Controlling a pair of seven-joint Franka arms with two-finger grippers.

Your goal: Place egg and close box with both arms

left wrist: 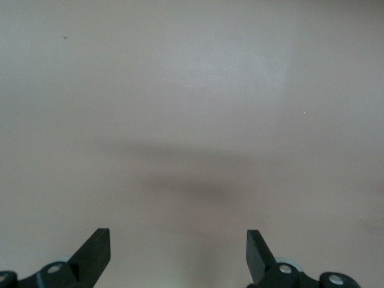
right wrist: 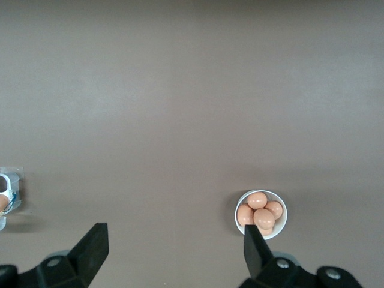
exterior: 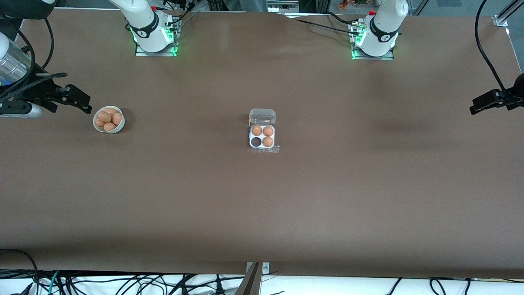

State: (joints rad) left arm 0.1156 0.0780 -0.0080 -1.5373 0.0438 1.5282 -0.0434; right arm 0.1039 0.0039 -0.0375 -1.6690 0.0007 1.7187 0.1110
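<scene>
The box [exterior: 262, 136] sits mid-table, its clear lid [exterior: 262, 116] swung back open. Three brown eggs fill its white tray; the cup [exterior: 256, 141] nearest the front camera on the right arm's side is empty. More brown eggs [exterior: 108, 119] lie in a round white bowl [exterior: 98, 126] toward the right arm's end, and show again as eggs [right wrist: 259, 210] in the right wrist view. My right gripper [exterior: 77, 100] hangs open and empty in the air beside the bowl, seen also as the right gripper [right wrist: 175, 246]. My left gripper [exterior: 485, 102] waits open over the table's other end, with the left gripper [left wrist: 178, 246] over bare brown tabletop.
The brown table [exterior: 262, 205] stretches wide around the box. Both arm bases [exterior: 151, 35] stand at the edge farthest from the front camera. Cables [exterior: 123, 282] trail below the near edge. A corner of the box [right wrist: 7, 195] shows at the rim of the right wrist view.
</scene>
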